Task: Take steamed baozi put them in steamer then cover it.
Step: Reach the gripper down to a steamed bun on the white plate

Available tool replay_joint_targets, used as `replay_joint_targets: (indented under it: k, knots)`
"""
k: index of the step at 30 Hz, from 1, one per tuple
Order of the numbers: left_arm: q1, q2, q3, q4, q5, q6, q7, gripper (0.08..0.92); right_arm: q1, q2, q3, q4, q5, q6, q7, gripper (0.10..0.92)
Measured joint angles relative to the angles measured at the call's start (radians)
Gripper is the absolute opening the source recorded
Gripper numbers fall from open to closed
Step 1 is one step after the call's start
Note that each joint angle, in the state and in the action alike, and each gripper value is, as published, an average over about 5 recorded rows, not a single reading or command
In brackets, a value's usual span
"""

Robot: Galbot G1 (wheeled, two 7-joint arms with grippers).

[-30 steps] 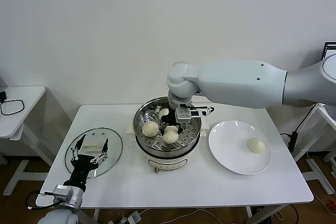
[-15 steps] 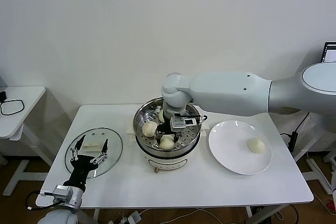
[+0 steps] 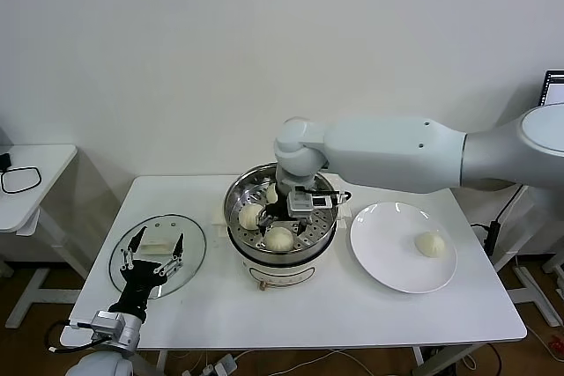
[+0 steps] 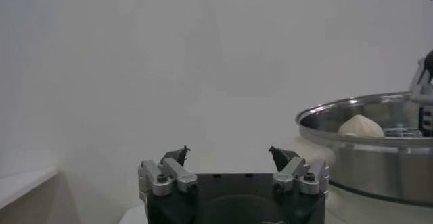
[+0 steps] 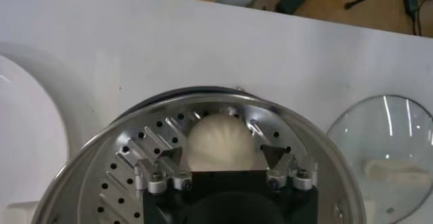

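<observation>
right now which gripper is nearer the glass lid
Left. The left gripper hovers open over the glass lid; the right gripper is open inside the steamer, beside the lid.

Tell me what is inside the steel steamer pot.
Three cream-white pleated baozi on the round steel steamer's perforated tray; the open right tool partly covers them.

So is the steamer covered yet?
No, open: the cover lies flat on the table, left of the steamer, whose baozi sit exposed.
</observation>
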Motion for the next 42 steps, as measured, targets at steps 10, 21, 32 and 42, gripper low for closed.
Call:
replay_joint_targets:
  k: [10, 21, 32, 42]
  knots:
    - [0.008, 0.002, 0.009, -0.02, 0.001, 0.002, -0.001, 0.823, 0.084, -0.227, -0.019, 0.034, 0.17, -0.23, -0.096, 0.823]
    - [0.015, 0.0, 0.026, -0.039, 0.01, 0.004, -0.008, 0.823, -0.025, -0.483, 0.047, -0.044, 0.222, -0.562, -0.158, 0.823]
    - [0.012, -0.001, 0.033, -0.031, 0.014, 0.004, -0.008, 0.823, -0.278, -0.568, 0.249, -0.206, 0.109, -0.665, -0.163, 0.823]
    - [0.016, 0.0, 0.036, -0.029, 0.019, 0.003, -0.009, 0.823, -0.459, -0.55, 0.408, -0.334, 0.029, -0.682, -0.137, 0.823]
